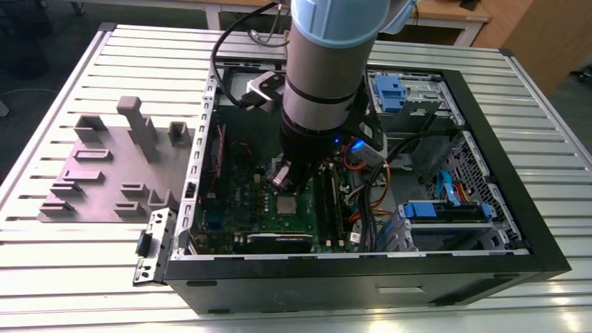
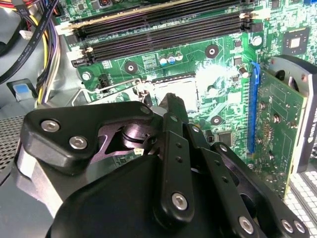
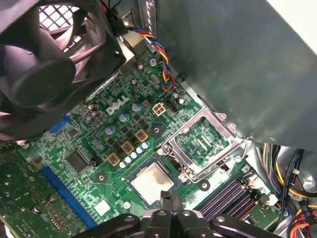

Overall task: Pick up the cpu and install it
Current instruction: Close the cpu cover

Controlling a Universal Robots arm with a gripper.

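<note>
While seated in its socket, cpu (image 3: 152,181) beneath pincer (image 3: 172,201).

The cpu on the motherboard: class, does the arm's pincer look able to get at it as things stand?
Probably yes. The cpu lies face-up in its socket with the metal socket frame swung open beside it, so nothing covers it. The pincer hangs just above the cpu's edge inside the open computer case.

You get even overhead light on the tabletop (image 1: 83,62); glare whitens the motherboard (image 2: 208,79), and the near claw (image 2: 173,106) blurs.
</note>
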